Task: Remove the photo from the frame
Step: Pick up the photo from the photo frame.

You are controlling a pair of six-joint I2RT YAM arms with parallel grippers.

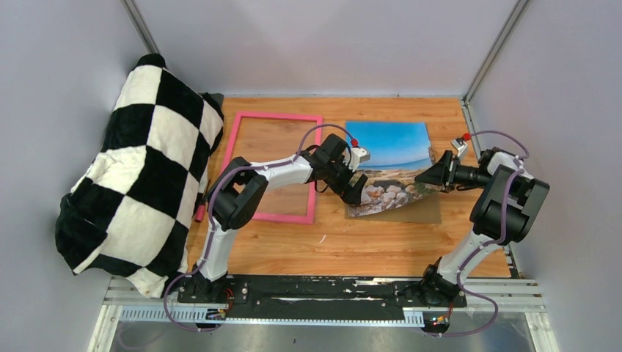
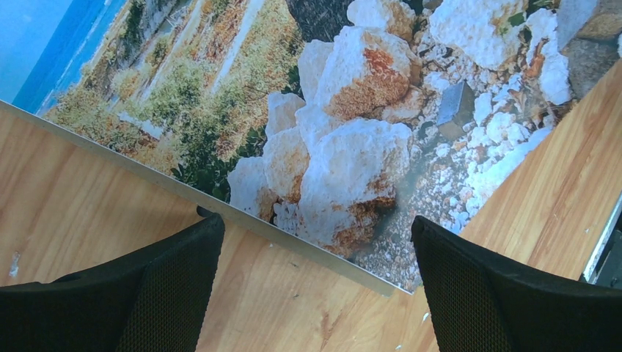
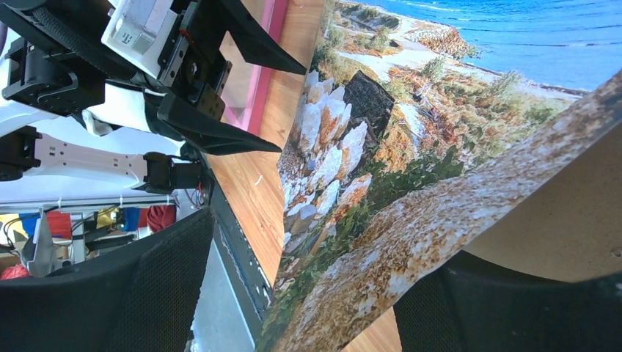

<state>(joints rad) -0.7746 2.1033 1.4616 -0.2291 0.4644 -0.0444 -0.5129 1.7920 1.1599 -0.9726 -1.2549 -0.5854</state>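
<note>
Covering the whole working area, the wooden desk is seen from above, and its 9 o'clock side is taken up by a black-and-white checkered blanket bundled against the wall. The frame, a narrow pink rectangle, is laid flat at 11 o'clock with bare wood showing through it. The photo is found outside it, just beside it toward 1 o'clock, laid on a brown backing board, a strip of which shows at the photo's 5 o'clock corner. That corner is raised and curled.

The left claw is held spread wide above the photo's 7 o'clock edge, with nothing between its fingers. The right claw is placed at the photo's 4 o'clock edge, its fingers well apart. The lifted edge is draped over one finger, and no pinch is seen.

The removal itself is judged unfinished, with a fresh grip on the print as the step in hand. It is best done by the right claw being closed again on the lifted edge, so that the curled corner is held and not let down onto the board. The left claw is better raised straight up, so that the glossy surface is neither scuffed nor shifted.
</note>
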